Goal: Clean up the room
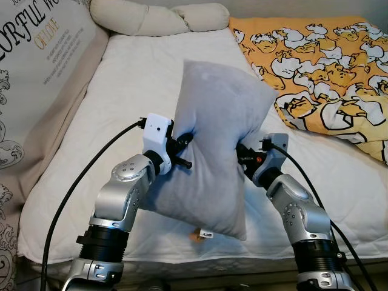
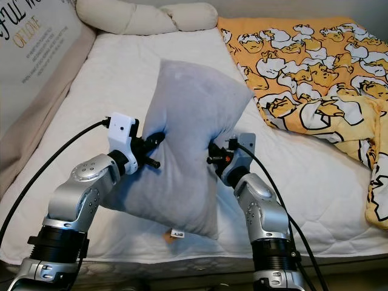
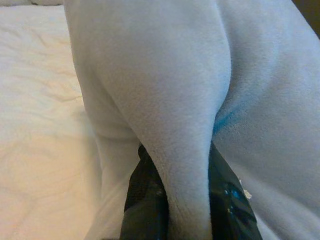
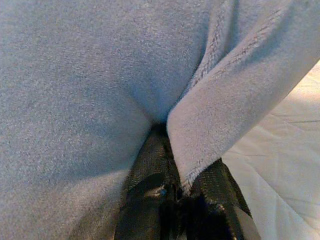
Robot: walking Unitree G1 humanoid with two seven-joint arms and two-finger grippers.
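Left hand (image 3: pixel 187 200) and right hand (image 4: pixel 182 200) each pinch a thin fold of the pillow (image 1: pixel 212 145) held between them above the bed (image 1: pixel 121 91); plush fabric could slip free.

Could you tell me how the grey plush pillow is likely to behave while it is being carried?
The grey plush pillow probably is soft and floppy: fabric bunches where the left end effector and right end effector pinch it. It looks light for its bulk. Its lower corner sags, so it may swing.

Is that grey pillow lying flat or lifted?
Lifted: the grey pillow stands on end, pinched by the left gripper and right gripper.
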